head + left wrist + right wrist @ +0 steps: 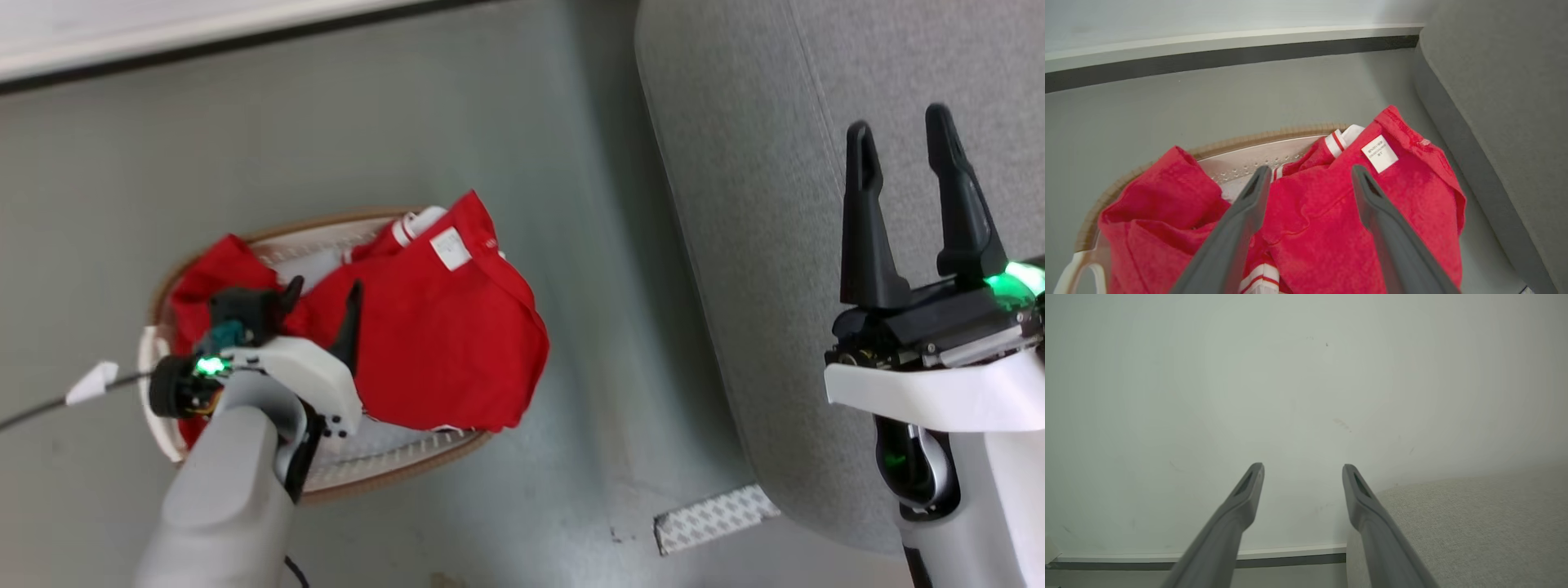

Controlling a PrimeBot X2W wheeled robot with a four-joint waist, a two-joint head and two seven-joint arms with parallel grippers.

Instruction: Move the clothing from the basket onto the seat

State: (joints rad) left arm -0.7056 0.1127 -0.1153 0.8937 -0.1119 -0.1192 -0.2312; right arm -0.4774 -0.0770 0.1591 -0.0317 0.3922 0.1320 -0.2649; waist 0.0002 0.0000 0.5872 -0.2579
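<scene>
Red clothing [441, 343] with white trim and a white label is lying heaped in your cream basket [392, 478] beside the grey seat [735, 204]. Your left tool [326, 284] is hanging released over it, your right tool [898, 118] released over the seat.

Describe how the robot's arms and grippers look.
The left gripper and right gripper each have two long, dark, tapering fingers on a white shell with a green light. The forearms are pale grey. A black cable with a white tag leaves the left wrist.
</scene>
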